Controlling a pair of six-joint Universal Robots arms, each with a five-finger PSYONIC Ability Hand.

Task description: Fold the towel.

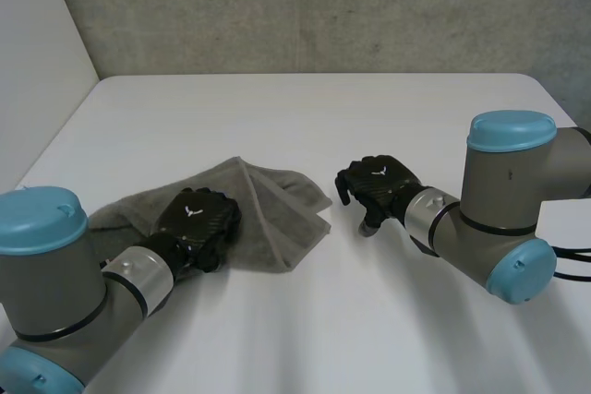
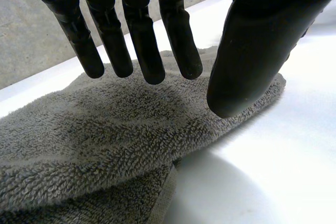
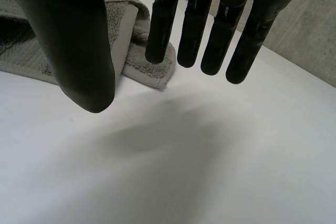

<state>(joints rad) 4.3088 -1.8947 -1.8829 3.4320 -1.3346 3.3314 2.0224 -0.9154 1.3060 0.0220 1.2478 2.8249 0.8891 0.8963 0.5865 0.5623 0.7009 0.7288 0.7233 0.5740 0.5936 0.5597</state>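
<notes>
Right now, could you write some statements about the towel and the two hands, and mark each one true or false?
1. The left hand is over the grey towel with straight fingers. True.
2. The right hand pinches a towel corner. False: it is open, over bare table beside the towel.
3. The towel lies flat in a single layer. False: part of it is folded over another part.
4. The table is white. True.

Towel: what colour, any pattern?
Plain grey towel, no pattern; clearest in the left wrist view.
</notes>
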